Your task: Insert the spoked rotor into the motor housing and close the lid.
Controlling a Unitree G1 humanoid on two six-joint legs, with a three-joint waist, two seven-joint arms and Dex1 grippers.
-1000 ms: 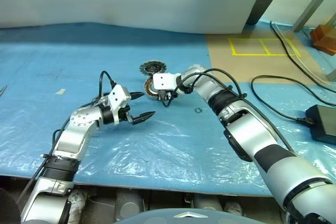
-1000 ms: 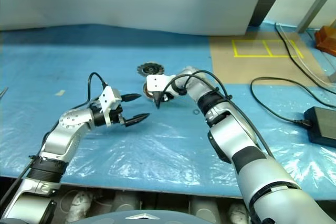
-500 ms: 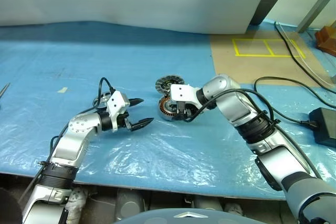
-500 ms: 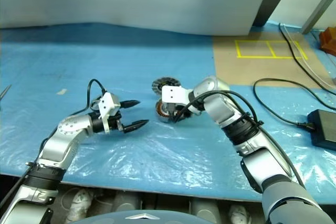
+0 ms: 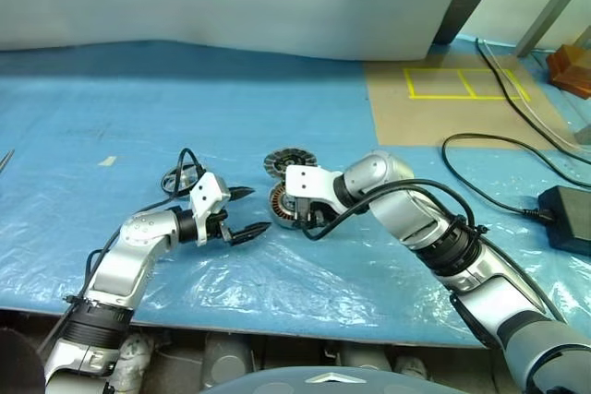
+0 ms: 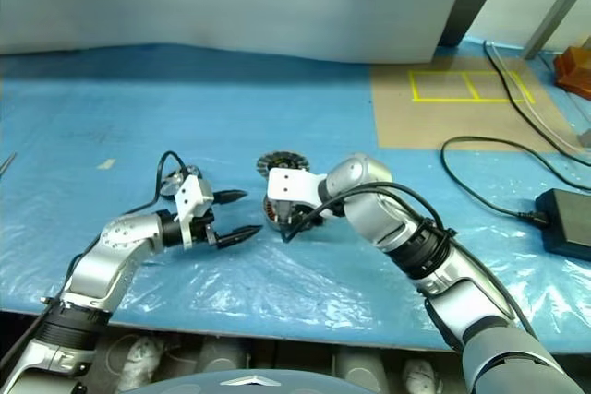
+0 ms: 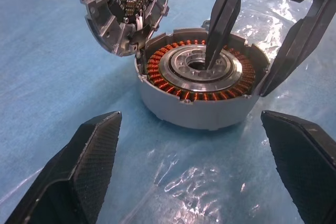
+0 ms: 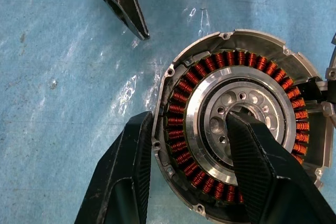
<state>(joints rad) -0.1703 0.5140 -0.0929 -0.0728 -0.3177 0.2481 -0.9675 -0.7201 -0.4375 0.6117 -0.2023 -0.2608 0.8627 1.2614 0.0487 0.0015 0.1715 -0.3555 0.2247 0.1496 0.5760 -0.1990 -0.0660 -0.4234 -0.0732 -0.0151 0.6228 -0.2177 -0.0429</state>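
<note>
Left wrist view: copper-wound silver motor housing (image 7: 202,85)

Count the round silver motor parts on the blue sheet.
3: the copper-wound case held by the right pincer, the finned disc tilted against it, the spoked wheel just beyond the left pincer. Arms may hide more.

The motor housing (image 7: 202,95) is a shallow round silver case that lies flat on the blue sheet, open side up. Inside it a ring of copper windings (image 8: 186,87) goes around a silver centre with small holes. The lid (image 7: 123,6) stands tilted, its edge touching the rim of the housing, and its inner face with fins and dark centre is visible.
</note>
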